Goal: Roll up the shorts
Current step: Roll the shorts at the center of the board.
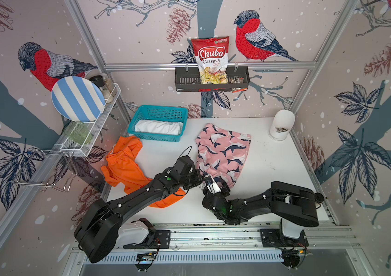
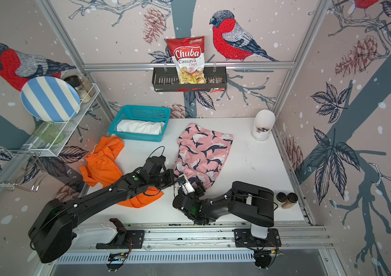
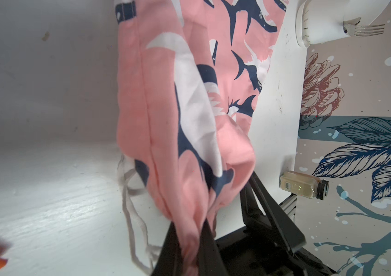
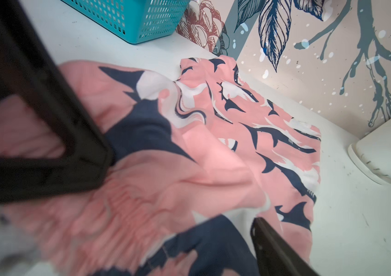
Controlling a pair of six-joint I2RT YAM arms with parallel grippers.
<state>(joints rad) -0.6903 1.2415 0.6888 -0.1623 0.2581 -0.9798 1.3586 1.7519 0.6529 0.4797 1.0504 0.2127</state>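
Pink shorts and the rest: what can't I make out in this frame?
Orange shorts: near part hidden under the left arm, both top views.
White shorts: only the top shows; basket wall hides the rest.
Pink shorts waistband: blurred in the right wrist view, so right end effector contact is unclear.

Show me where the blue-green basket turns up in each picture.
Top views: in both, the teal basket stands at the far left corner of the table.
Left wrist: not in it.
Right wrist: its cropped corner, beyond the pink shark shorts.
Shared landmark: those shorts, in all four views.
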